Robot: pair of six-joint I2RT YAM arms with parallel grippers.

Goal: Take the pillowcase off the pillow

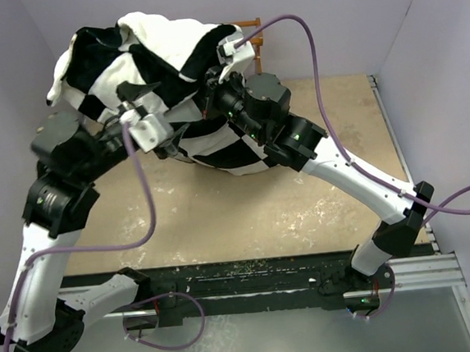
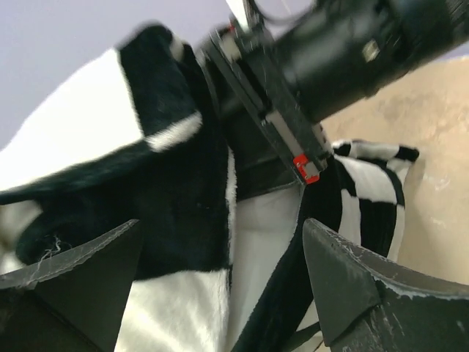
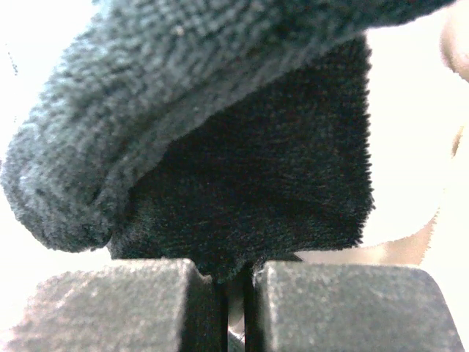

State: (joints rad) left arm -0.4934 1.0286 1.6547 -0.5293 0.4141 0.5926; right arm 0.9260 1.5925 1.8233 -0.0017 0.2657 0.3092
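Risks, left to right.
Left gripper (image 2: 220, 293): wide open, holding nothing. If closed from here, likely to catch only loose fleece, or to foul the other arm (image 2: 352, 51) close ahead.
Right gripper (image 3: 234, 290): clamped on a thin black fold of pillowcase (image 1: 155, 59). Under a hard pull, likely to slip off so small a bite, or to drag cover and pillow along together instead of parting them.
Purple cables (image 1: 149, 200) draped near the bundle; possible snag.

Position.
Pillowcase: bunched and lifted over the far middle of the counter (image 1: 222, 218), in front of a wooden rack (image 1: 248, 28), between both arms.
Left: fabric just ahead of the spread fingers, black square nearest, no contact visible.
Right: fold pinched at the fingertips, remaining black fleece bulging above and filling the wrist view.
Pillow: not separable from the white lining in any view; cannot tell how much sits inside.
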